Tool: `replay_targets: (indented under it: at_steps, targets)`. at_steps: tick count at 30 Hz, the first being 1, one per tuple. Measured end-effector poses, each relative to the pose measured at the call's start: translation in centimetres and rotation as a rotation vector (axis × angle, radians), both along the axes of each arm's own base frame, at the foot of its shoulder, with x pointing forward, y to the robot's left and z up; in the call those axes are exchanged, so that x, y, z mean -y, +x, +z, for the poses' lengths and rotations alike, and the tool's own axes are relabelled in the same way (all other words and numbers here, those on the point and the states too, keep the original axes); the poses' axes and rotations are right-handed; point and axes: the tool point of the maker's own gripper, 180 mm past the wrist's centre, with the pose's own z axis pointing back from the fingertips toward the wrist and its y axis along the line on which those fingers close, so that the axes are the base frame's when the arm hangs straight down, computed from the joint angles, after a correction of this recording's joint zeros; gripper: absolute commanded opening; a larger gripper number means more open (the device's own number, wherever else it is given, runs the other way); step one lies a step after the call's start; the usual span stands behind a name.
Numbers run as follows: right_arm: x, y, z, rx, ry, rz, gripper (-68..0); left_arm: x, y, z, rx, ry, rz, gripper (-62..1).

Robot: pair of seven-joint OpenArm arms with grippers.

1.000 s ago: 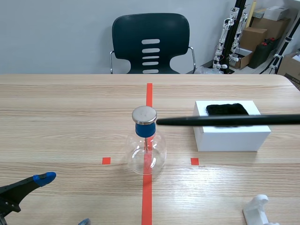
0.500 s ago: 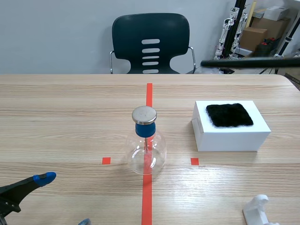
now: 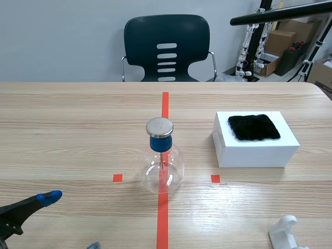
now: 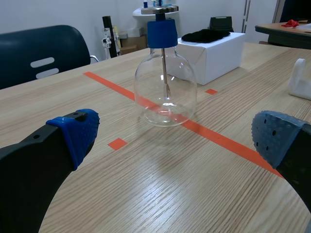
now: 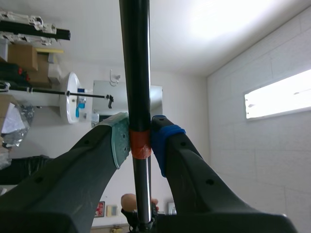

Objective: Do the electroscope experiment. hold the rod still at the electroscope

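I record the left pincer (image 4: 177, 133) wide open and holding nothing. Its blue dotted pads (image 4: 77, 131) stand far apart, low over the tabletop (image 3: 78, 129); in the scene view it sits at the near left corner. The electroscope (image 3: 162, 155) is a clear round flask with a blue stopper and a flat metal disc on top. It stands upright on the red tape line (image 3: 165, 104) at the middle of the tabletop, ahead of the left pincer and untouched by it. A thin metal stem hangs from the stopper inside the flask.

The right pincer (image 5: 141, 143) is closed on the black rod (image 5: 135, 58). The rod is pressed between a grey-green pad and a blue pad, at an orange-red band around its shaft. In the scene view the rod shows at the upper right, nearly level, with its free end pointing left. It is high above the tabletop and well apart from the electroscope's disc.

A white box (image 3: 257, 150) sits on the tabletop to the right of the electroscope, with a black cloth (image 3: 253, 127) lying on top of it. A white moulded piece (image 3: 285, 233) lies at the near right edge. A dark chair (image 3: 166, 41) stands behind the far edge.
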Motion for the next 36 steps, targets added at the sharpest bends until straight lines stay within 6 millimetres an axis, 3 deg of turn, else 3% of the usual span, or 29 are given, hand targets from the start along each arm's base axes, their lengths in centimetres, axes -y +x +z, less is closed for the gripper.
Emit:
replay_targets:
  at_steps: [8,13,23,26,36]
  targets:
    - [-1.3,3.2,-0.9,-0.008,-0.071,0.06,-66.5,0.0,0.0,0.0,-0.001,0.001,0.0,1.4]
    - [-3.2,4.7,-0.4,0.016,-0.117,0.127,-66.5,0.0,0.0,0.0,-0.001,0.001,0.0,1.4]
    - [-7.4,5.3,-2.2,-0.006,-0.226,0.221,-66.5,0.0,0.0,0.0,-0.001,0.001,0.0,1.4]
    - [-7.7,5.7,-2.4,0.003,-0.265,0.216,-66.5,0.0,0.0,0.0,-0.001,0.001,0.0,1.4]
    - [-8.4,6.1,-5.9,-0.074,-0.304,0.204,-66.5,0.0,0.0,0.0,-0.001,0.001,0.0,1.4]
